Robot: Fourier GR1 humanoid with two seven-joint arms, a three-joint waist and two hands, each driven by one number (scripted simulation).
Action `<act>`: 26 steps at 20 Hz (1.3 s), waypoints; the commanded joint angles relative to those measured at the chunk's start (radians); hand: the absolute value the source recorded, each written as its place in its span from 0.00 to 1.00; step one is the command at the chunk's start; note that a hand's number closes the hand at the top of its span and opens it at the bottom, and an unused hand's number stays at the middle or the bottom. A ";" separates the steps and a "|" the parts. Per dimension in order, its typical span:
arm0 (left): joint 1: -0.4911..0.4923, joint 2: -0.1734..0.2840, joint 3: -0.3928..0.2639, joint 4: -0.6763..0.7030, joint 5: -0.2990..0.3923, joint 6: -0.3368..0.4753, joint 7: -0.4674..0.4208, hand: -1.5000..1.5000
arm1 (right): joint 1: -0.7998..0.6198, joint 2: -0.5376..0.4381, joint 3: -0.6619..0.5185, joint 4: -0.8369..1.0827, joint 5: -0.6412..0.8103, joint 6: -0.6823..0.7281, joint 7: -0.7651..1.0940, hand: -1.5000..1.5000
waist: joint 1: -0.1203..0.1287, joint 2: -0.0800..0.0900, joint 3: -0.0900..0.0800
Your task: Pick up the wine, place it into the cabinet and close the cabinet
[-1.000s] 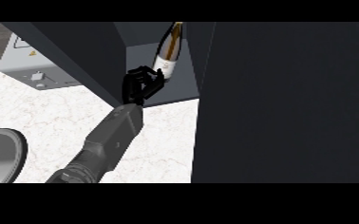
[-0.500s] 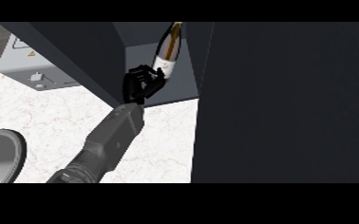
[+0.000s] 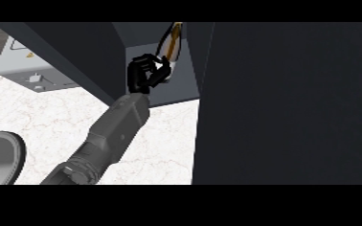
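Change since earlier frames: hand and forearm have moved up toward 12 o'clock and now cover most of the bottle's label; the wine bottle holds the same place.
Hand in view: one black hand [image 3: 147,74] on a grey forearm [image 3: 106,136] that rises from the lower edge at the 7 o'clock side; whether it is the left or the right hand cannot be told from this view, and no other hand shows.
State of hand: fingers curled beside the lower body of the wine bottle [image 3: 170,47], not grasping it.
Position of bottle: inside the open cabinet [image 3: 159,84], just above its floor, between the dark left wall and the door.
Long axis of bottle: nearly upright, neck pointing to 12 o'clock, leaning slightly toward 1 o'clock.
Bottle relative to hand: touching; the visible part stands at 1 o'clock from the palm.
Cabinet door [image 3: 279,103]: broad dark panel at 3 o'clock from the hand, standing open and hiding the right of the scene.
Counter [image 3: 166,143]: pale marbled top at 6 o'clock, below the cabinet.
Judged step: bottle set in place and released; withdrawal toward 7 o'clock, then closing the door not yet done.
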 commanded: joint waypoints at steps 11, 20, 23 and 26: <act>-0.140 0.000 0.001 0.036 0.034 0.072 0.089 1.00 | 0.038 -0.013 -0.038 -0.011 -0.018 0.018 -0.016 0.00 | 0.020 0.006 0.002; -0.218 0.010 0.035 0.078 0.048 0.087 0.143 1.00 | 0.043 -0.026 -0.068 -0.027 -0.040 0.029 -0.017 0.00 | 0.036 0.009 0.003; -0.220 0.010 -0.017 0.119 -0.007 0.130 0.130 1.00 | 0.058 -0.015 -0.056 -0.006 -0.033 0.044 -0.043 0.00 | 0.037 0.017 0.004; -0.198 0.065 -0.091 0.147 -0.084 0.150 0.106 1.00 | 0.043 -0.012 -0.055 -0.010 -0.033 0.038 -0.040 0.00 | 0.037 0.020 0.004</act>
